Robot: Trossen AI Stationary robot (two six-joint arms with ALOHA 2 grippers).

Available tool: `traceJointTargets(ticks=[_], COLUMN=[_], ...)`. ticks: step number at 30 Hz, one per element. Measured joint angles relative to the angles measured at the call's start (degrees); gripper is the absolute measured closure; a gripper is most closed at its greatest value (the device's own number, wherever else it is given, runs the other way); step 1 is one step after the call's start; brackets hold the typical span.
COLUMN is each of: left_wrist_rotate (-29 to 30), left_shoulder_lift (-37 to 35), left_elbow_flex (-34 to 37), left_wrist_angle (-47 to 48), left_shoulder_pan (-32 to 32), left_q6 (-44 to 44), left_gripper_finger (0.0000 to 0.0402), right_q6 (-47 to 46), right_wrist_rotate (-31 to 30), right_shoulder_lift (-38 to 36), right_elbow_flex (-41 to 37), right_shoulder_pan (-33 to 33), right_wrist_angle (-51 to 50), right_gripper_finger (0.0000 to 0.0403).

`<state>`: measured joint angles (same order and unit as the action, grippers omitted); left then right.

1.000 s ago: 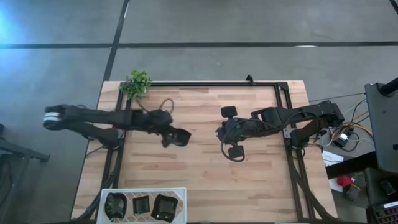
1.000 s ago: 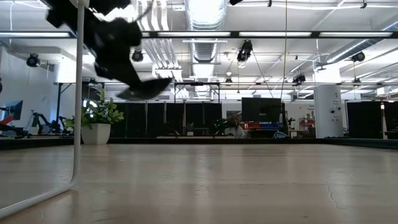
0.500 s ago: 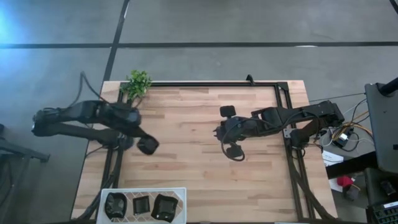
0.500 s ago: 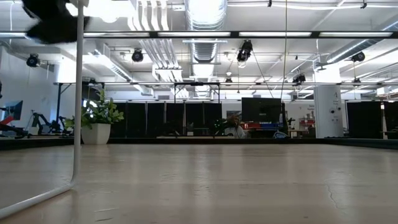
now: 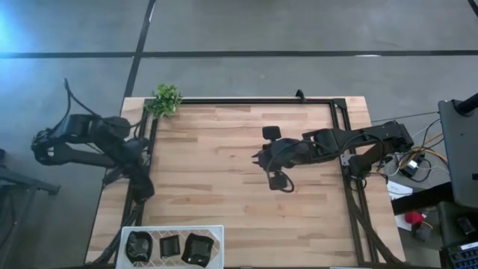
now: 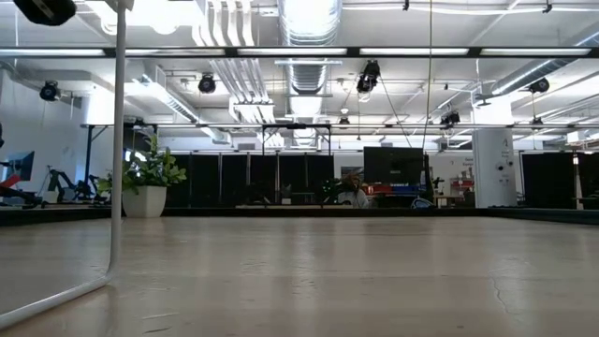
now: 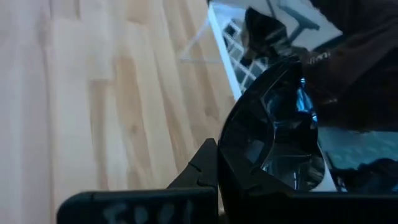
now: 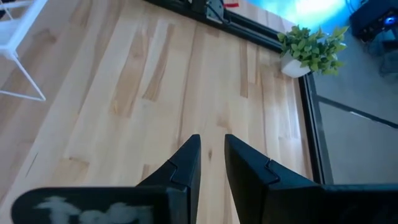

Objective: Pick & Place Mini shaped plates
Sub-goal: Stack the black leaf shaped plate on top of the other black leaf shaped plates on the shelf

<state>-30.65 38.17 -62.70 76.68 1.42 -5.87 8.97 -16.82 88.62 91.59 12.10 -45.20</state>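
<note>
Your left arm (image 5: 82,138) is pulling back fast: 1 s ago it was reaching out over mid-desk (image 5: 224,217), now it's folding up at the desk's left edge, w/ the left gripper (image 5: 142,187) sitting over the frame rail, nearer the white rack (image 5: 172,229). It's carrying a glossy black plate (image 7: 277,140) along, jaws clamped on it. In the low view it's rising out of sight, only a dark bit top-left. Right gripper (image 5: 273,157) is drifting slightly left.
</note>
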Motion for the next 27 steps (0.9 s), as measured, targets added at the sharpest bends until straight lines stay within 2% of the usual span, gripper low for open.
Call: traceJointTargets(ticks=[8,13,27], left_wrist_rotate=[-1.6,-0.6,-0.4], left_shoulder_lift=[1.1,2.1,3.9], left_elbow_flex=[0.1,0.2,0.2], left_wrist_angle=[1.2,1.2,1.3], left_shoulder_pan=[-3.3,-5.7,-6.2], left_q6=[-0.9,0.4,-1.6], left_gripper_finger=[0.0401,0.0401,0.0402], right_q6=[0.0,0.0,0.0], right_wrist_rotate=[0.0,0.0,0.2], right_shoulder_lift=[0.0,0.0,-0.9], right_elbow_flex=[0.0,0.0,0.0], right_shoulder_pan=[0.0,-0.1,-0.2], right_wrist_angle=[1.1,1.2,1.0], right_gripper_finger=[0.0335,0.0335,0.0335])
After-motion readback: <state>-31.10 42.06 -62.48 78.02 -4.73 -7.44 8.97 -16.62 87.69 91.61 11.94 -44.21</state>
